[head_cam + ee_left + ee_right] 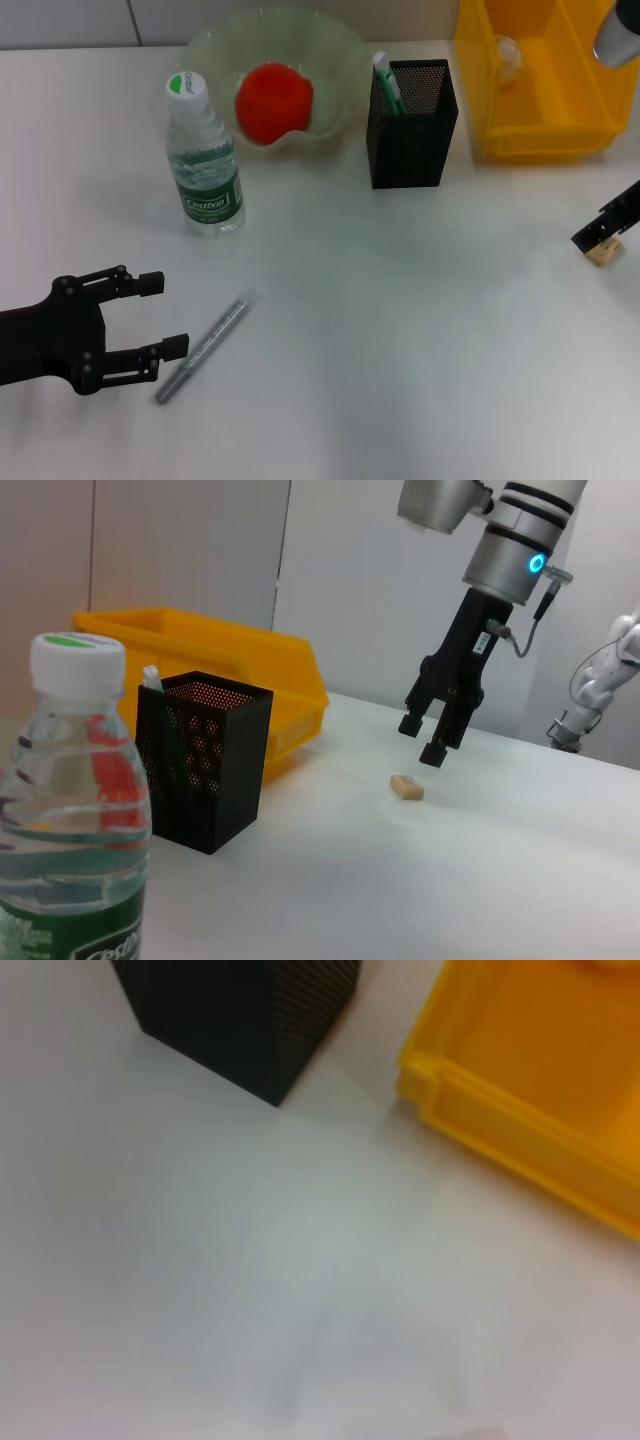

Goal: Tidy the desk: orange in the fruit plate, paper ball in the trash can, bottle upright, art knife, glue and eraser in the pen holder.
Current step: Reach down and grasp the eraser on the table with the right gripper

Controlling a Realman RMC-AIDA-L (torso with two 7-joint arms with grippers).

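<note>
Eraser (604,254) is lying at the frame's right edge; I'm hovering the right gripper (434,740) just above, jaws open and empty, needing them squarely astride it before closing.

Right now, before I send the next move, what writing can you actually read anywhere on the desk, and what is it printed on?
"Cestbon": white lettering on the dark green label of the bottle, read in the head view.
Green print on the bottle cap: too small to read surely.
Pen holder, trash can, eraser, grey art knife: no readable text.
</note>
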